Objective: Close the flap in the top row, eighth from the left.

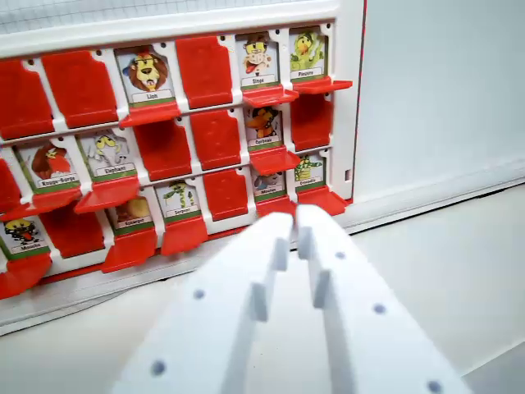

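Nearest you, the white fingers (294,226) fill the lower middle of the wrist view, released, with a narrow gap between them and nothing held; their tips sit low, about level with the bottom row of the game board (349,98). Under them the pale tabletop (459,271) is bare. Beyond the tips, the bottom row has open flaps just behind and to either side of them, and that is your first hazard: lifting from here, a fingertip could catch the red flap at the bottom right (321,199) or its neighbour and flip the wrong one. Further up, the middle row has another open flap, the one under the card beside the column's shut door (275,158), and it stands out into the same path. Your target looks to be the top-row flap at the far right (321,84), open below its green-creature card, touching the board's white right frame; I cannot count the full row since the left end is cut off, so take that as a judgement. Its neighbour on the left, the Singe flap (269,95), is also open and just beside it, so a slightly leftward push could close that instead. Pressing hard may tip or slide the board backward.
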Controlling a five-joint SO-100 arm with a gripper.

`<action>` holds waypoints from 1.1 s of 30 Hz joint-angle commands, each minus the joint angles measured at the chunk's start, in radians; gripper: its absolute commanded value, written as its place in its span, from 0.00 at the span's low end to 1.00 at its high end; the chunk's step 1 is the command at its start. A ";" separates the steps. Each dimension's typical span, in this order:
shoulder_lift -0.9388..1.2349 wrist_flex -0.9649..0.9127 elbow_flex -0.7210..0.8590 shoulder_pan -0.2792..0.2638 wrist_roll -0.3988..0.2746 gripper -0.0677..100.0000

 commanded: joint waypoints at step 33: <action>-0.640 -0.210 -0.492 0.080 0.043 0.00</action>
